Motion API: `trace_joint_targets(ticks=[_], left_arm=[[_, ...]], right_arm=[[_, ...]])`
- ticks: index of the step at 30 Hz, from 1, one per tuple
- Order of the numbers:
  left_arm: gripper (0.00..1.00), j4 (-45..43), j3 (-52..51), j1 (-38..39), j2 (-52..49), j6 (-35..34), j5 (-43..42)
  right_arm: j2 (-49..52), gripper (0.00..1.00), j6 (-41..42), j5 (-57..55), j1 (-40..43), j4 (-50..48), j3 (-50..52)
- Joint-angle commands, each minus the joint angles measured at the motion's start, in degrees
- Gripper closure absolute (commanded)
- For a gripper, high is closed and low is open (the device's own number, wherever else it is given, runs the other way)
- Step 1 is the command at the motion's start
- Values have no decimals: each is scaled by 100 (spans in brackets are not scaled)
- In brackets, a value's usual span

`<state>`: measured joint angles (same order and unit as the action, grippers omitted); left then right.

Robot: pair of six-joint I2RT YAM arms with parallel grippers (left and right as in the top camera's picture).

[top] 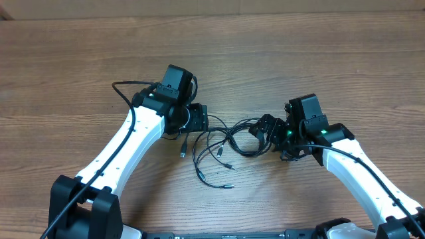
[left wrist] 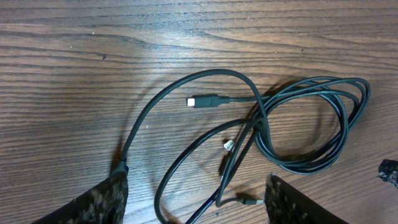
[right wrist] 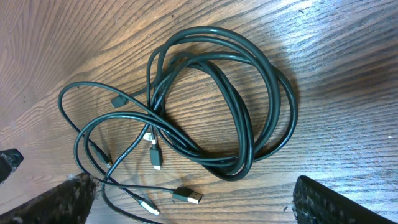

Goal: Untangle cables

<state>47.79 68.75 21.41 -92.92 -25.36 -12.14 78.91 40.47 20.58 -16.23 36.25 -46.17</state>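
Note:
The cables (top: 229,143) are thin black cords lying tangled on the wooden table between my two arms. In the right wrist view they form a coiled bundle (right wrist: 230,106), with loose strands and a silver-tipped plug (right wrist: 186,196) below it. The left wrist view shows a loop (left wrist: 311,124), a small black plug (left wrist: 202,101), and strands running between my fingers. My left gripper (top: 200,123) (left wrist: 196,208) stands open just left of the tangle, with strands lying between its jaws, ungripped. On the tangle's right side my right gripper (top: 263,129) (right wrist: 193,208) is open wide, above the plug ends.
A thicker black arm cable (top: 126,89) loops out behind the left arm. Loose cord ends trail toward the front (top: 226,186). The tip of the other gripper shows at the edge of each wrist view (left wrist: 388,173) (right wrist: 9,163). Bare wood surrounds the tangle.

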Motion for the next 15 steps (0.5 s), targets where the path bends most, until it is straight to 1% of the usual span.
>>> trace_joint_targets(ticks=[1, 15], left_arm=[[29, -9, 24, 15, -55, -39, 15], [29, -46, 24, 15, -55, -39, 17]], right_arm=[[-70, 0, 7, -44, -15, -11, -63], [-70, 0, 4, -44, -17, -11, -63]])
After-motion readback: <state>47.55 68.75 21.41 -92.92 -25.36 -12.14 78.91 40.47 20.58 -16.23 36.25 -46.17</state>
